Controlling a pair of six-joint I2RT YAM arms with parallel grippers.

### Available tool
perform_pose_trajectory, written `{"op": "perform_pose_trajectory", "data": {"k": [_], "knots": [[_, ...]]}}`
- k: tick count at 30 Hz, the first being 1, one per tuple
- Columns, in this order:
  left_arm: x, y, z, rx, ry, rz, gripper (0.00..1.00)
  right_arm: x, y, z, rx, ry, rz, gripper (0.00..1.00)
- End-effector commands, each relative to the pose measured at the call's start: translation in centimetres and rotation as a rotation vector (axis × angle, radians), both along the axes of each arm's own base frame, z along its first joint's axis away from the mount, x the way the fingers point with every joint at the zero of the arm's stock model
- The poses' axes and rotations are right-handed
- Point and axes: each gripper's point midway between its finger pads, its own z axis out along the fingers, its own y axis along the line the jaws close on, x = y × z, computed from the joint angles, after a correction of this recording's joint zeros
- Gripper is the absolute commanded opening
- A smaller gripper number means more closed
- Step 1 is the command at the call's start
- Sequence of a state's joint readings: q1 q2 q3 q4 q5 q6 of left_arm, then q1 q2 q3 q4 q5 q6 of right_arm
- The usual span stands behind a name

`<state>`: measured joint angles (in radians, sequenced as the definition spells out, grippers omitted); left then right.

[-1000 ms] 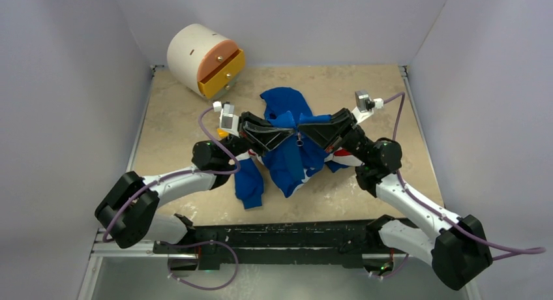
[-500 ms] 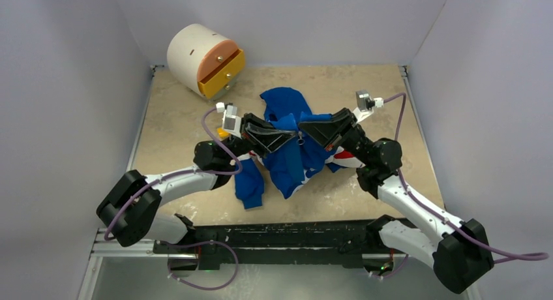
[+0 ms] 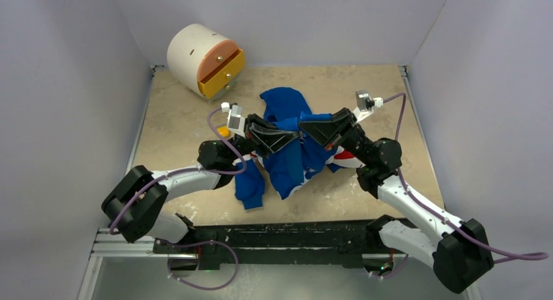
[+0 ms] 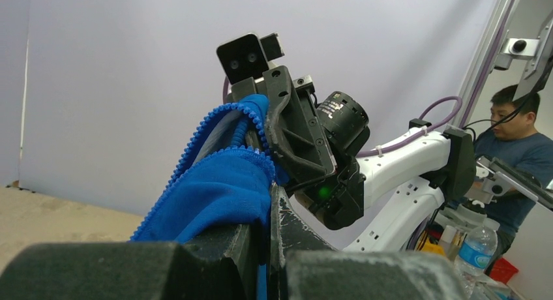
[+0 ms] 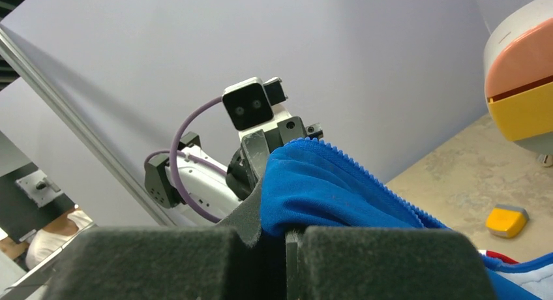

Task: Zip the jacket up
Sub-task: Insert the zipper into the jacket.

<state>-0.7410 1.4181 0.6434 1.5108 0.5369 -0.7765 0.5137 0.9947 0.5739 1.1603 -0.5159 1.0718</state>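
Observation:
The royal-blue jacket (image 3: pixel 290 158) hangs bunched at mid-table, with white and red panels showing at its lower right. My left gripper (image 3: pixel 295 134) is shut on the jacket's front edge by the zipper teeth, seen in the left wrist view (image 4: pixel 222 182). My right gripper (image 3: pixel 304 127) faces it closely and is shut on the other blue edge, seen in the right wrist view (image 5: pixel 319 189). The two grippers nearly touch above the table. The zipper teeth (image 4: pixel 195 134) run along the held edge.
A white cylinder with an orange and yellow drawer (image 3: pixel 210 60) lies at the back left. A small yellow block (image 5: pixel 507 220) sits on the tan tabletop (image 3: pixel 365 91) near the left arm. Grey walls enclose three sides.
The left arm has shifted slightly right and down with the fabric, closing toward the right gripper. The right arm has barely moved.

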Motion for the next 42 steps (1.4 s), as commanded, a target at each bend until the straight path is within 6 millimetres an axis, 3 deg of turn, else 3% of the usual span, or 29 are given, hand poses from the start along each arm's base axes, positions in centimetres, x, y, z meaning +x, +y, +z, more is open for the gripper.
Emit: {"op": "perform_pose_trajectory", "data": {"k": [1, 7, 12, 19, 26, 37, 42], "knots": [[-2.6, 1.0, 2.1, -0.109, -0.116, -0.059, 0.00, -1.1, -1.0, 3.8, 0.075, -0.131, -0.030, 0.00], [-2.9, 0.8, 1.0, -0.086, -0.089, -0.080, 0.00, -0.3, -1.1, 3.3, 0.064, -0.105, -0.066, 0.00], [-3.0, 0.7, -0.1, -0.061, -0.071, -0.092, 0.00, 2.0, -1.0, 0.8, 0.001, 0.014, -0.137, 0.00], [-2.0, -0.1, -4.8, 0.028, 0.018, -0.079, 0.00, 2.8, -0.4, -2.5, -0.052, 0.068, -0.133, 0.00], [-1.5, -1.0, -11.0, 0.151, 0.125, -0.079, 0.00, 3.4, -0.3, -8.0, -0.125, 0.163, -0.155, 0.00], [-1.7, -2.1, -20.0, 0.330, 0.303, -0.111, 0.00, 4.5, -0.9, -18.5, -0.296, 0.353, -0.223, 0.00], [-2.5, -2.1, -22.5, 0.378, 0.373, -0.129, 0.00, 3.9, -0.9, -21.7, -0.341, 0.419, -0.206, 0.00]]}}
